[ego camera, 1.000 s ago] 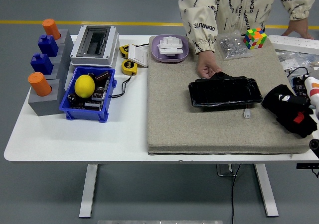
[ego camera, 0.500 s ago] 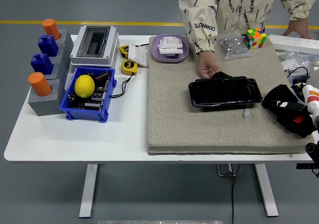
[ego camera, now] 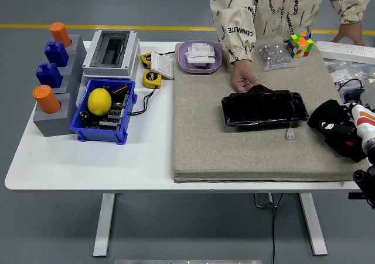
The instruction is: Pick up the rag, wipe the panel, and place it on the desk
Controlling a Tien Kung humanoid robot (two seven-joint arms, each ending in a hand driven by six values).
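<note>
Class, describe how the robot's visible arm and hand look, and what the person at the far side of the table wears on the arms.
The right robot hand is black with a white mark. The forearm behind it is white with an orange-red band. The person's sleeve is cream with dark printed lettering and a gathered cuff. No left arm is in view.

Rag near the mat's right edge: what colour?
Black; the rag shows in the head view, bunched on the grey mat.

A person's hand (ego camera: 243, 77) holds the black panel (ego camera: 264, 108) at its ten o'clock corner; the right hand (ego camera: 351, 136) grips the black rag (ego camera: 331, 122) at three o'clock.
</note>
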